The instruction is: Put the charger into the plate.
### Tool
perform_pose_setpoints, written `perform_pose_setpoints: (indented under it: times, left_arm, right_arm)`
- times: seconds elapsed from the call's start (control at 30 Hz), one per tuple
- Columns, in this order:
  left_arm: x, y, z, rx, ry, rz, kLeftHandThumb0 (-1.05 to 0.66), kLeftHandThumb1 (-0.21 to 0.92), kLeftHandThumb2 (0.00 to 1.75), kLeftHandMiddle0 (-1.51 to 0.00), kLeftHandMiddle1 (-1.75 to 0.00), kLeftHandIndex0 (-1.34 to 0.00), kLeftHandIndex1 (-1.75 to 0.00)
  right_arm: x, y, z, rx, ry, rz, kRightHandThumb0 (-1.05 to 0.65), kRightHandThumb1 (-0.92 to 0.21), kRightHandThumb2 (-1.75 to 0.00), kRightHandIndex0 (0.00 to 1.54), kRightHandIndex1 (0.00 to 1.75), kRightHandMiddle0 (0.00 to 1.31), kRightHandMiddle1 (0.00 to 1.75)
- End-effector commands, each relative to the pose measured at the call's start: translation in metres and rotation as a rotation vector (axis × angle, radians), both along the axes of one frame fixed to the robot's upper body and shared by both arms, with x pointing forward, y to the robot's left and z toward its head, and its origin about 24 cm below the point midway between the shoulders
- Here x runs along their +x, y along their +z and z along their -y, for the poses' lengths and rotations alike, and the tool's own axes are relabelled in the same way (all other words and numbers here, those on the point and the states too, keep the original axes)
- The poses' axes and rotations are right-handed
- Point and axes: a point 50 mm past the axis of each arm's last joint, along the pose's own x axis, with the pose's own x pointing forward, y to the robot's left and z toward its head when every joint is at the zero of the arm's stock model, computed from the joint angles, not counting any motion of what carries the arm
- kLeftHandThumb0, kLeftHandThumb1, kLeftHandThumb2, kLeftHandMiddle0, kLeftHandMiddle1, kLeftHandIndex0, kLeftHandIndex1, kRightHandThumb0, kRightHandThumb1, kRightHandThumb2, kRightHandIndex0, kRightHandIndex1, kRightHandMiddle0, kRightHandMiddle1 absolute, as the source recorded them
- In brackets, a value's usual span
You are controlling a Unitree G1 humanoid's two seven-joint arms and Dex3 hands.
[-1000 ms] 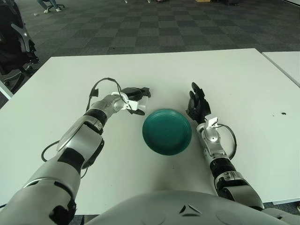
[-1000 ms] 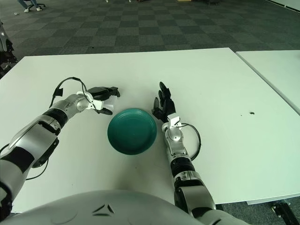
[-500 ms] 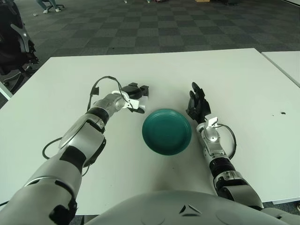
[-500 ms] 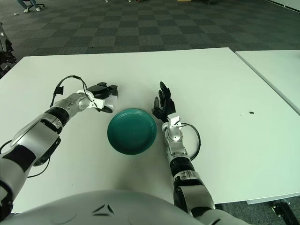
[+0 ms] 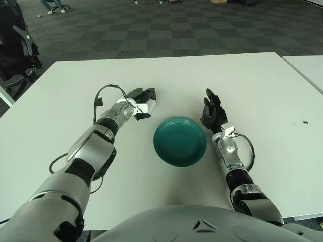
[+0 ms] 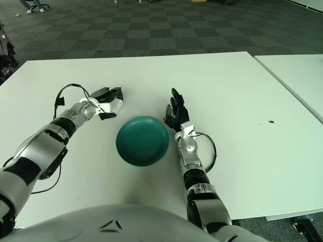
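Left of the plate [image 5: 179, 141], left hand [image 5: 142, 103] grips the charger [image 6: 114, 106]; right hand [image 6: 175, 115] rests open.

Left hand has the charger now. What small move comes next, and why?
Probably carry it right and toward the robot until it is over the plate, then release. The left hand is closed on the white charger beyond the plate's upper-left rim, the plate is empty, and the right hand rests open beside it.
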Motion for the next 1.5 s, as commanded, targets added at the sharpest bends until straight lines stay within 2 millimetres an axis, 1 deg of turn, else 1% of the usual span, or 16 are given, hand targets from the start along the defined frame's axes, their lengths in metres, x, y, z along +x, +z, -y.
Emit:
perform_pose_setpoints:
  times: [0.0,0.27,0.73,0.8,0.87,0.97,1.07,1.13,1.23,1.4,1.47]
  left_arm:
    - [-0.011,-0.019,-0.008,-0.007,0.066,-0.04,0.0,0.19,1.43,-0.73,-1.62,-0.51,-1.75]
    - [-0.011,-0.017,-0.008,-0.014,0.07,-0.004,0.0,0.16,1.49,-0.73,-1.69,-0.52,-1.75]
    - [-0.01,-0.014,-0.012,-0.013,0.065,0.038,0.0,0.15,1.5,-0.74,-1.69,-0.52,-1.75]
    - [-0.008,-0.01,-0.013,-0.019,0.061,0.054,0.0,0.15,1.5,-0.74,-1.69,-0.52,-1.75]
    - [-0.003,0.0,-0.016,-0.03,0.051,0.081,0.0,0.15,1.49,-0.74,-1.68,-0.52,-1.75]
    - [0.005,0.019,-0.019,-0.057,0.02,0.139,0.0,0.16,1.48,-0.75,-1.67,-0.51,-1.75]
    - [0.008,0.031,-0.02,-0.079,-0.006,0.18,0.0,0.18,1.46,-0.73,-1.67,-0.5,-1.75]
    - [0.012,0.045,-0.019,-0.1,-0.044,0.24,0.0,0.18,1.45,-0.73,-1.67,-0.5,-1.75]
    - [0.013,0.06,-0.016,-0.123,-0.091,0.311,0.0,0.19,1.45,-0.72,-1.67,-0.49,-1.75]
    - [0.011,0.071,-0.012,-0.146,-0.138,0.371,0.0,0.19,1.44,-0.71,-1.67,-0.49,-1.75]
    - [0.007,0.073,-0.005,-0.161,-0.173,0.396,0.0,0.2,1.44,-0.72,-1.66,-0.49,-1.75]
  right_arm:
    - [-0.084,-0.094,0.014,0.019,-0.065,-0.528,-0.94,-0.92,-0.9,0.09,0.01,0.0,0.28]
    - [-0.084,-0.094,0.017,0.013,-0.069,-0.529,-0.94,-0.92,-0.9,0.08,0.0,0.0,0.28]
    - [-0.084,-0.094,0.018,0.006,-0.069,-0.527,-0.96,-0.92,-0.91,0.08,0.0,0.0,0.25]
    - [-0.084,-0.094,0.018,0.005,-0.07,-0.527,-0.96,-0.92,-0.91,0.09,0.01,0.0,0.25]
    - [-0.084,-0.094,0.018,0.004,-0.071,-0.527,-0.96,-0.92,-0.91,0.09,0.01,0.0,0.26]
    - [-0.084,-0.094,0.018,0.003,-0.071,-0.53,-0.96,-0.92,-0.91,0.09,0.01,0.0,0.27]
    - [-0.084,-0.094,0.018,0.002,-0.072,-0.532,-0.96,-0.92,-0.91,0.1,0.01,0.0,0.28]
    - [-0.085,-0.094,0.018,0.001,-0.072,-0.533,-0.96,-0.92,-0.91,0.1,0.01,0.0,0.29]
    - [-0.086,-0.094,0.017,-0.001,-0.07,-0.532,-0.96,-0.92,-0.91,0.1,0.01,0.0,0.29]
    - [-0.086,-0.094,0.016,-0.003,-0.066,-0.53,-0.95,-0.92,-0.91,0.09,0.0,0.0,0.3]
    - [-0.087,-0.094,0.015,-0.001,-0.062,-0.529,-0.94,-0.92,-0.91,0.09,0.0,0.0,0.3]
